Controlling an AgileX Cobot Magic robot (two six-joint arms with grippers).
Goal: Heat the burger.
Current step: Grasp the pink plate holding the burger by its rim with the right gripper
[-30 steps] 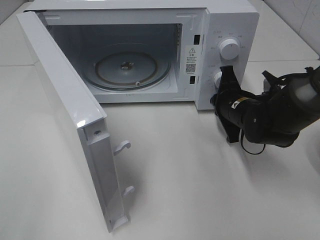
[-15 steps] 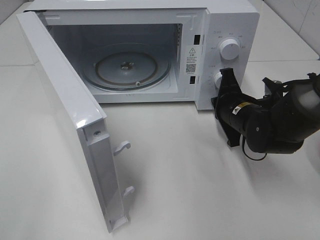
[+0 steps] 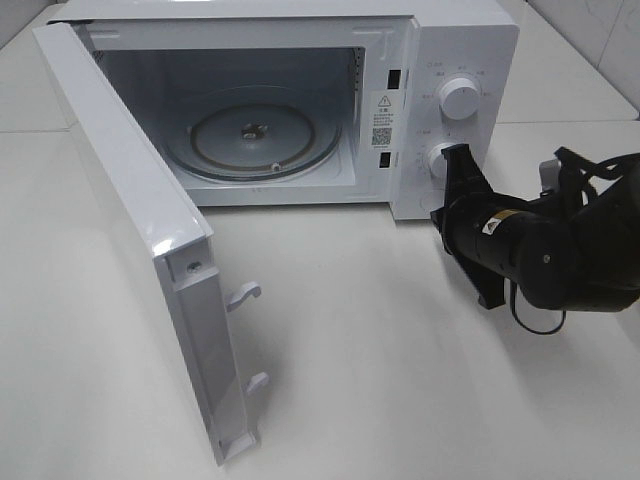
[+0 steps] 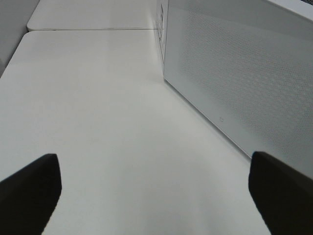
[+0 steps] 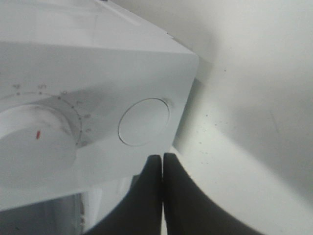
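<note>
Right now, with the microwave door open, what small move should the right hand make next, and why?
Probably open the right hand's jaws at the control panel. Its jaws are shut just by the round button and must part before they can grip it; the door stands wide open and the turntable is bare. The burger is in no view.

glossy white microwave [image 3: 495,60], clear glass turntable [image 3: 255,140], matt white table [image 3: 400,340]

High view down on microwave [image 3: 442,60], left wrist beside door [image 4: 244,73], right wrist near dial [image 5: 36,142] (shared)
</note>
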